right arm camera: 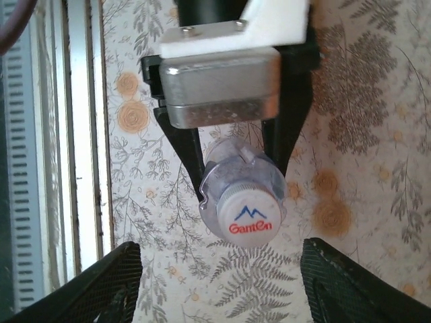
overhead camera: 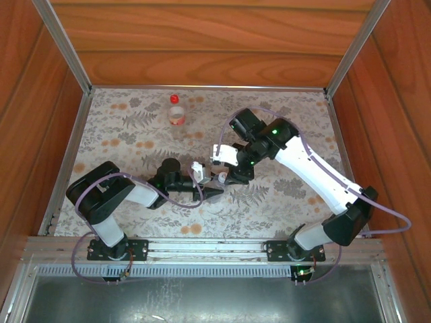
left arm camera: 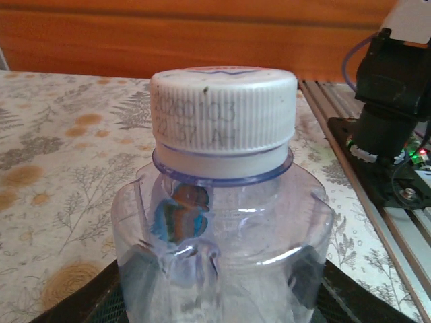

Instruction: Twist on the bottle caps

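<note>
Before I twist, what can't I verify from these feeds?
- Thread seating of the white cap: left wrist view, hidden under the cap's skirt.
- Grip of the left end effector: left wrist view, cut by the bottom edge, blurred through the plain bottle.
- Tightness of the red cap on the far bottle: top view, too small.
- Gap between the right end effector and the white cap: top view, too small.

Arms were brought fingertip to fingertip.
Left gripper (right arm camera: 241,183) was clamped on the bottle (left arm camera: 222,256); right gripper (right arm camera: 222,282) was spread open opposite.
</note>
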Robot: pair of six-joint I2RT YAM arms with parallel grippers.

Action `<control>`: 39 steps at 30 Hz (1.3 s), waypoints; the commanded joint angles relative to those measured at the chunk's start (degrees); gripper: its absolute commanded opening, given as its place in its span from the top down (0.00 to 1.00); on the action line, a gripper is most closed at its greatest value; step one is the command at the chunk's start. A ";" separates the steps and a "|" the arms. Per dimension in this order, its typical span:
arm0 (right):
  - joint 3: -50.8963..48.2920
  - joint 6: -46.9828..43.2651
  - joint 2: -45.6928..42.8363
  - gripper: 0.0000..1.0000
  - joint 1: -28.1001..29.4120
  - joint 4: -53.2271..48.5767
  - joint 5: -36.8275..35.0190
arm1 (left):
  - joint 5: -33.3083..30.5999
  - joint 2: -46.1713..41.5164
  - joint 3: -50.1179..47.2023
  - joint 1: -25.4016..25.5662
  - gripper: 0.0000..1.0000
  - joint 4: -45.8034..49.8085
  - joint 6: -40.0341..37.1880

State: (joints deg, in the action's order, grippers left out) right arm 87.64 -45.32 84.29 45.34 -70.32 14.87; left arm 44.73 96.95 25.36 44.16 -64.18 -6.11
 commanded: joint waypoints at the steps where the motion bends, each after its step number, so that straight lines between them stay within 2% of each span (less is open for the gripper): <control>1: 0.88 -8.34 2.14 0.38 1.05 -1.28 1.16 | 4.46 0.32 -0.31 -0.77 0.47 0.57 0.75; 4: 2.30 -8.91 4.38 0.41 1.50 -2.35 1.08 | 4.75 0.20 -0.33 -1.25 0.47 0.61 0.95; 10: 2.45 -9.77 6.90 0.43 1.68 -2.13 0.07 | 5.08 0.08 -0.49 -1.62 0.47 0.72 0.91; 30: 2.59 -6.42 9.86 0.66 1.75 -2.78 -1.96 | 3.88 -0.01 -0.43 -1.91 0.47 0.91 1.39; 34: 2.41 -0.12 9.10 0.74 1.74 -1.34 -1.79 | -1.14 -0.18 -0.46 -1.94 0.47 0.98 1.36; 36: 2.26 7.09 8.70 0.79 1.68 0.56 -3.70 | -4.37 -0.36 -0.51 -1.97 0.47 0.95 1.46; 39: 3.50 16.62 9.12 0.81 1.70 0.38 -5.70 | -8.74 -0.80 -0.33 -1.95 0.47 0.91 1.45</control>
State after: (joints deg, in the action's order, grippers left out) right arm 89.34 -41.10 93.49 46.54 -69.47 10.76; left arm 43.64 96.86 25.26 42.76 -63.96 -5.13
